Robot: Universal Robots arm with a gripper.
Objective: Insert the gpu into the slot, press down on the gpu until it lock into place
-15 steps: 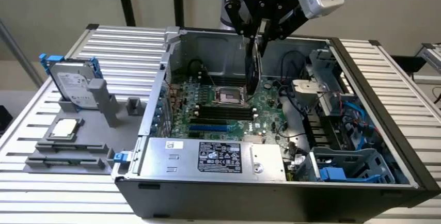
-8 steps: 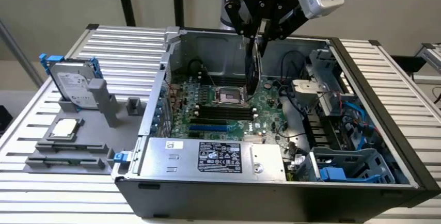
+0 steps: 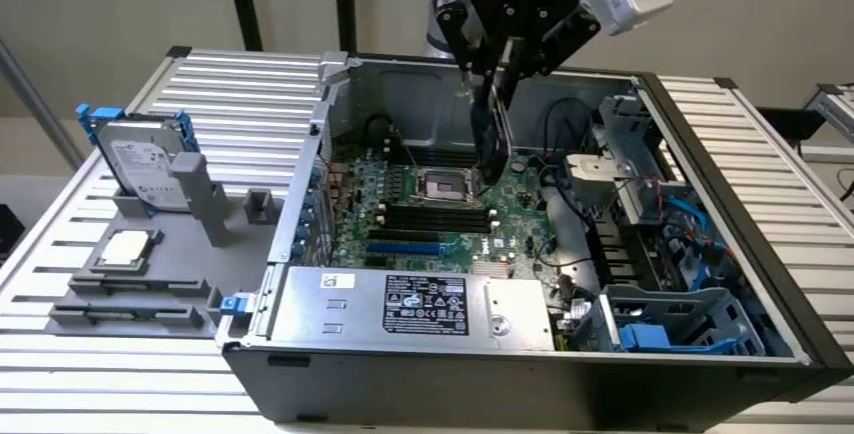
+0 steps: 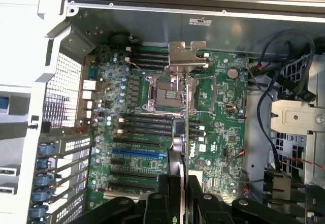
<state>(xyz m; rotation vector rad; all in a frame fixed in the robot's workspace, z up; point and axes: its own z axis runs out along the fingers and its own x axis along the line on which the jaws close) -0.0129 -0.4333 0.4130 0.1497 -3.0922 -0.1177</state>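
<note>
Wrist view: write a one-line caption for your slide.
Gripper holds the gpu edge-on over the motherboard, not yet in the blue slot.

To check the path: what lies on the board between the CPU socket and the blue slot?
Black memory slots lie between the CPU socket and the blue slot, as the exterior view shows.

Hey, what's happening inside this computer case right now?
The robot arm's pincer grips a small green graphics card with black cover and silver bracket, held on edge over the large green motherboard, near the processor socket. It is apart from the long bright-blue plastic slot, which stands empty.
</note>
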